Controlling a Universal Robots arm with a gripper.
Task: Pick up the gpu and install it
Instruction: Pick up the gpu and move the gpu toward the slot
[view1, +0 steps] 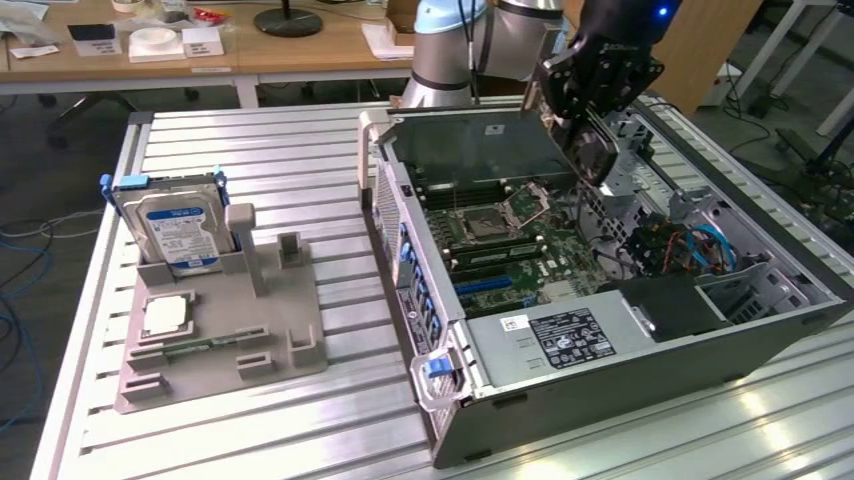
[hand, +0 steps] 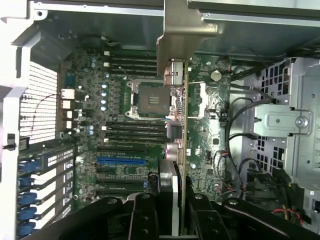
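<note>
hand (view1: 590, 118) is clamped on the gpu (view1: 589, 152). Wrist view shows the fingers (hand: 145, 217) on either side of the card's edge. gpu is in the air over the open pc case (view1: 641, 370), above the motherboard (hand: 125, 100) near the cpu socket (hand: 150, 97), bracket (hand: 185, 27) towards the case wall. Not seated.

Risks as I read them:
- the card is not over the blue slot (hand: 121, 161), which sits apart from its line. Coming down like this, the edge would hit the socket or the slots beside it.
- the bracket could foul the case wall if the card goes in skewed.
- the grip is on a thin flat card, so any side load on contact could twist it in the fingers.
- loose cables (view1: 694, 250) in the case are close enough to snag.

Surface: ribbed aluminium bench (view1: 267, 150). The case lies on its side on it. A grey fixture (view1: 227, 340) at the exterior view's left holds the hard drive (view1: 180, 225) and a square chip (view1: 167, 315).

Room: wooden desks (view1: 267, 55) behind, with clutter on them. Cords on the floor (view1: 20, 330) at the exterior view's left.
</note>
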